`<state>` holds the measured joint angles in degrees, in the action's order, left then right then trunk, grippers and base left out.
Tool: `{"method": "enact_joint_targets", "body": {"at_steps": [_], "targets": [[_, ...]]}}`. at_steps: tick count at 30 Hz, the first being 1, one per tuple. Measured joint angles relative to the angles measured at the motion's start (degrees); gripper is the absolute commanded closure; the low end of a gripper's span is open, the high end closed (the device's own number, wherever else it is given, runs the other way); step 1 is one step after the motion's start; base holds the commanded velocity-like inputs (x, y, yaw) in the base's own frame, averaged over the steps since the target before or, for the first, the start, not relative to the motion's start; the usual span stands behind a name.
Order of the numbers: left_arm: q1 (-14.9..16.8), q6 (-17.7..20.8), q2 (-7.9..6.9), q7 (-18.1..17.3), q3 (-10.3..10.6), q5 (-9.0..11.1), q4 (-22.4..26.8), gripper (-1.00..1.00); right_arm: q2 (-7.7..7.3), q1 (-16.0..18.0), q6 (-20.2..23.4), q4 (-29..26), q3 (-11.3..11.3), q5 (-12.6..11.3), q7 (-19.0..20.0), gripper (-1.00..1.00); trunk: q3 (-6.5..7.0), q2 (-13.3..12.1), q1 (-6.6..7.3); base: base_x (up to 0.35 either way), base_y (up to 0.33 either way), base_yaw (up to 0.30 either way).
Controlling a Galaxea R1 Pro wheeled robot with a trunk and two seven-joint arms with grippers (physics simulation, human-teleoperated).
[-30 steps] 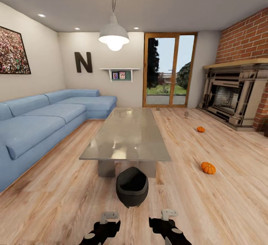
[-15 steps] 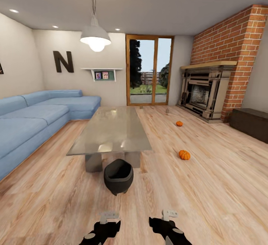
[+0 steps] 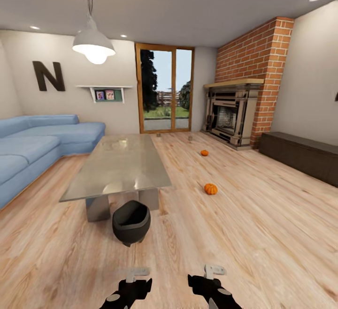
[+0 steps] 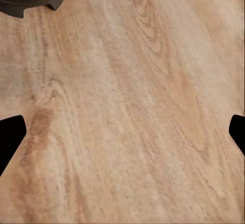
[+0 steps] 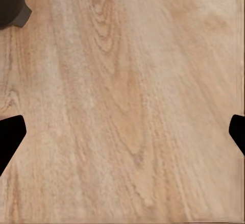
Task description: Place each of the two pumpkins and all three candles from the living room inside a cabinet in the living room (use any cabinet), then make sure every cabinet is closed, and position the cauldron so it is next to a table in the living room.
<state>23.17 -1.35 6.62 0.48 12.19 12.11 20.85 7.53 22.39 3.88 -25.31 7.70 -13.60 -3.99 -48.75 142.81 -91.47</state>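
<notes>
The head view has swung to the right over the last second: the sofa (image 3: 33, 145) has slid off toward nine o'clock, and the long, flat-fronted dark-brown cabinet (image 3: 300, 154) has come into sight at three o'clock beside the brick fireplace (image 3: 232, 112). That suggests the robot is turning toward the pumpkins and the cabinet. The round, matte black cauldron (image 3: 131, 222) stands on the floor just beside the glossy grey table (image 3: 117, 168). Two ribbed orange pumpkins lie on the pale wood-grain floor (image 3: 263, 224), the nearer pumpkin (image 3: 211, 189) at five o'clock, the farther pumpkin (image 3: 204, 153) beyond it. Two small stubby candles (image 3: 190, 137) sit near the glass door. The left gripper (image 3: 133, 278) and right gripper (image 3: 206, 276) hang low, fingers spread wide and empty.
</notes>
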Motion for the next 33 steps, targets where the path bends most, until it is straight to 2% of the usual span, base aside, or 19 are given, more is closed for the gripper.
{"method": "enact_joint_targets", "body": {"at_steps": [18,25,30,33], "targets": [[0.0,0.66,0.42,-0.09,-0.1,0.2,0.0,-1.0,-0.27,0.05,0.07,0.01,-0.68,-0.41,0.01,-1.0,0.0,0.0,0.0,-0.053,0.0,-0.293],[0.09,2.31,0.46,-0.11,-0.1,0.33,-0.03,-1.0,-0.44,0.05,0.11,0.02,-0.92,-6.62,0.01,-1.0,0.0,0.0,0.0,0.0,0.0,-0.293],[0.12,6.81,0.48,-0.04,0.0,0.19,0.52,-1.0,-0.46,0.06,0.11,0.01,-1.01,-7.69,-0.05,-1.0,0.9,-1.99,1.09,0.0,0.0,-0.293],[0.18,7.54,0.49,-0.01,0.02,0.35,0.56,-1.0,-0.41,0.05,0.11,0.04,-1.02,-7.8,-0.13,-1.0,1.42,-3.2,1.75,0.0,0.0,-0.291]]}}
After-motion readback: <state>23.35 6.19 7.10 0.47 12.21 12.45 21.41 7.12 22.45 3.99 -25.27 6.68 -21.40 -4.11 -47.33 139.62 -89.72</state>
